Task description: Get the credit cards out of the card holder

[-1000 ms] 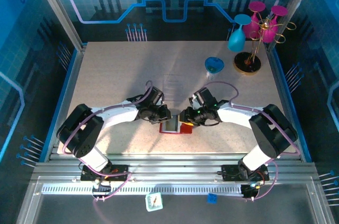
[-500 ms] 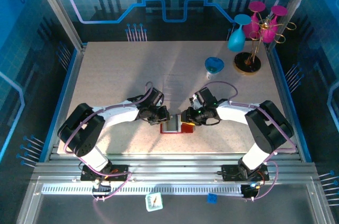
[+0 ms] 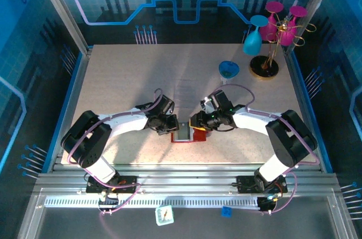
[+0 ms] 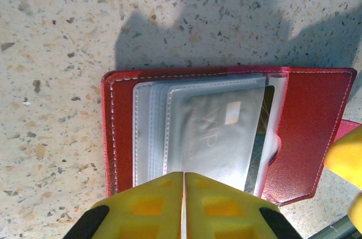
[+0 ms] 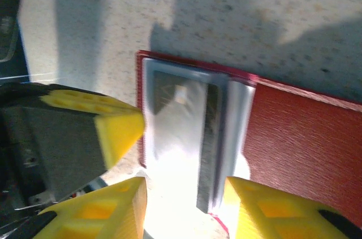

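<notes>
The red card holder [image 3: 199, 136] lies open on the table between both arms. In the left wrist view its clear sleeves are stacked on the left of the red cover [image 4: 311, 131], and a dark credit card [image 4: 220, 137] marked VIP sits inside the top sleeve. My left gripper [image 4: 184, 176] is shut, its tips resting on the near edge of the sleeves [image 3: 174, 129]. My right gripper [image 5: 185, 185] stands open with a finger on each side of the sleeve stack and the dark card [image 5: 210, 137], by the holder's right end [image 3: 196, 124].
A round blue glass sits at the back right. Beside it is a gold stand [image 3: 264, 68] hung with pink and blue glasses. A faint clear box [image 3: 184, 88] lies mid-table behind the arms. Metal rails edge the table.
My right gripper has shifted slightly away from the front edge, over the holder. My left gripper has barely moved and stays shut.
</notes>
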